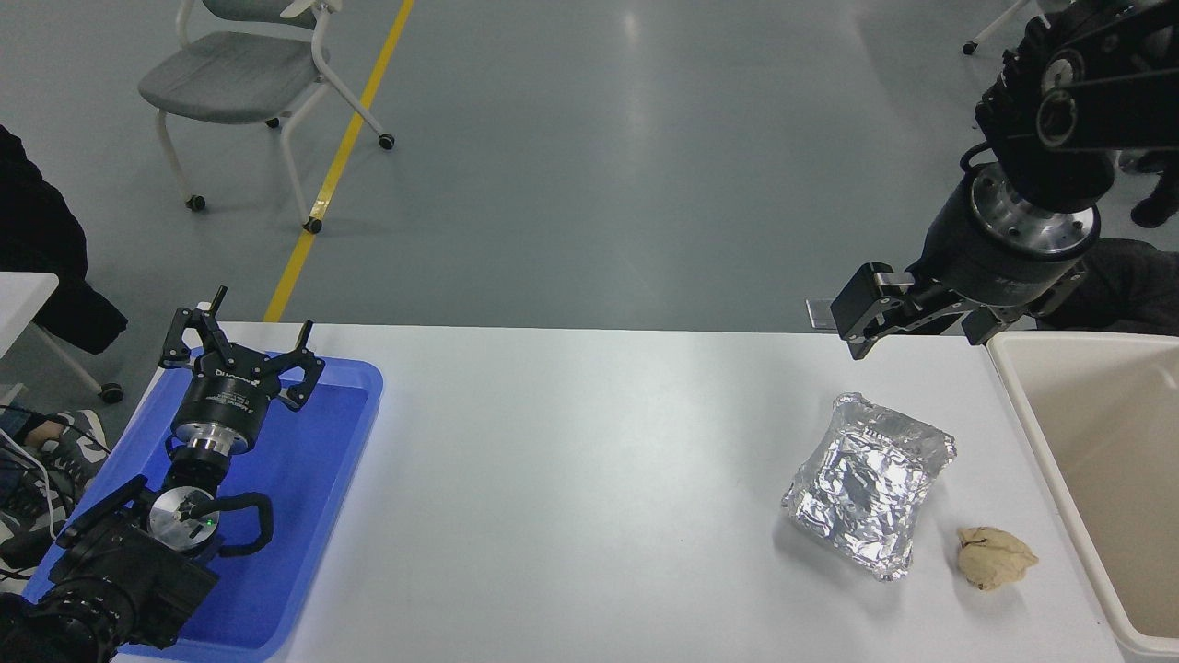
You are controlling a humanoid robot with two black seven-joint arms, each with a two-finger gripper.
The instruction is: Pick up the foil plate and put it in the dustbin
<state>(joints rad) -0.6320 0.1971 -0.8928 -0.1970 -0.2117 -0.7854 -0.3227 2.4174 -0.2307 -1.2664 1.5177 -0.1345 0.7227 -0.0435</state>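
The foil plate (870,483), a crinkled silver tray with a rumpled raised rim, lies on the right part of the white table (571,479). The dustbin (1024,405), beige with a thick rounded rim, stands at the table's right end, just right of the plate. My right gripper (919,322) hangs above the table's far edge, beyond the plate and left of the bin's far corner, fingers spread open and holding nothing. My left gripper (244,341) is parked over the blue tray at the lower left, open and empty.
A crumpled tan paper ball (995,557) lies between the plate and the bin wall. A flat blue tray (322,479) sits at the table's left end. Beyond the table are a wheeled chair (249,83), a yellow floor line and a dark-clothed person (37,249) at the left edge.
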